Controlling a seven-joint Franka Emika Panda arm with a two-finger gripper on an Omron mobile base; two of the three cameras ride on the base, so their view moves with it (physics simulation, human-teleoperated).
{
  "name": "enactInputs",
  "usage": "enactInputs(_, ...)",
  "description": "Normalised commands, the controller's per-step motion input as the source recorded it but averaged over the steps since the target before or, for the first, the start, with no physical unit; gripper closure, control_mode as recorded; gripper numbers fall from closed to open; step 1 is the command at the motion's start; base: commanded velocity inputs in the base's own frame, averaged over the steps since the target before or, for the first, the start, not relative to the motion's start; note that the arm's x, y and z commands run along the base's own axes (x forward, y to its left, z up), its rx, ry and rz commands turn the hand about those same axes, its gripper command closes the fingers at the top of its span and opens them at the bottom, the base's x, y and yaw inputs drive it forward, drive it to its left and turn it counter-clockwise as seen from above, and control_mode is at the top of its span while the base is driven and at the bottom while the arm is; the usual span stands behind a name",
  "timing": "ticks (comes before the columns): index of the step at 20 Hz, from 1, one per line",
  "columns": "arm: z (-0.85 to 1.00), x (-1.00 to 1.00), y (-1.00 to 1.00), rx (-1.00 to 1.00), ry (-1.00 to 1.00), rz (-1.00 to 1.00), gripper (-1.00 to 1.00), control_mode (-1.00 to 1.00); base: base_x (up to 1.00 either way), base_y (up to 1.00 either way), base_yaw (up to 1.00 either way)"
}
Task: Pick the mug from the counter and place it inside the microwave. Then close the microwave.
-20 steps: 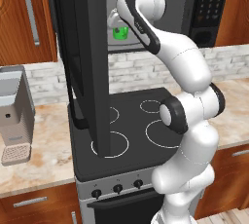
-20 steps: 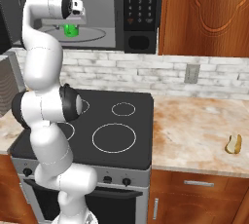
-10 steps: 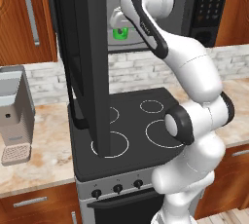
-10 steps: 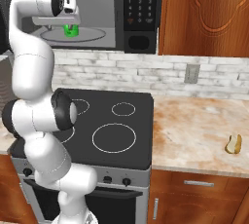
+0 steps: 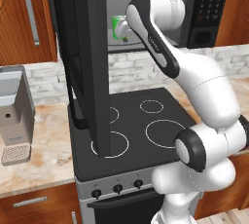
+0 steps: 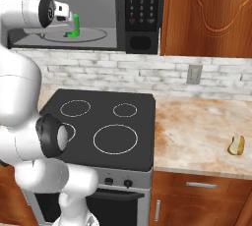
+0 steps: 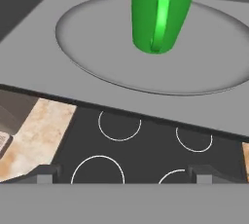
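Note:
The green mug (image 7: 163,13) stands upright on the round glass turntable (image 7: 92,43) inside the microwave (image 6: 142,9), its handle turned toward my hand. It also shows in the base views as mug (image 5: 118,26) and mug (image 6: 73,26). My gripper (image 7: 124,174) is open and holds nothing. It hovers just outside the oven's mouth, a short way back from the mug and above the stove. The microwave door (image 5: 82,57) stands wide open, swung out to the left. The beige counter (image 6: 197,122) runs on both sides of the stove.
Below the microwave lies the black stovetop (image 6: 103,127) with white ring burners. A grey coffee machine (image 5: 14,111) stands on the left counter. A small brown-and-yellow food item (image 6: 236,145) lies on the right counter. Wooden cabinets (image 6: 206,14) flank the microwave.
My hand has drawn back from the mug, which stays on the turntable. The arm's elbow has swung outward and lower.

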Motion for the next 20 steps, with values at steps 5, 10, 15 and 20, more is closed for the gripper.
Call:
enactInputs(5,-0.22,-0.44,-0.11,0.0,-0.1,0.0,-1.0,-1.0,0.0,0.0,0.0)
enactInputs(10,-0.11,-0.37,-0.18,0.0,-0.07,0.0,-1.0,-1.0,0.0,0.0,0.0)
enactInputs(15,0.0,-0.44,-0.18,0.0,-0.04,0.0,-1.0,-1.0,0.0,0.0,0.0)
enactInputs(20,0.0,-0.4,-0.13,0.0,0.0,0.0,-1.0,-1.0,0.0,0.0,0.0)
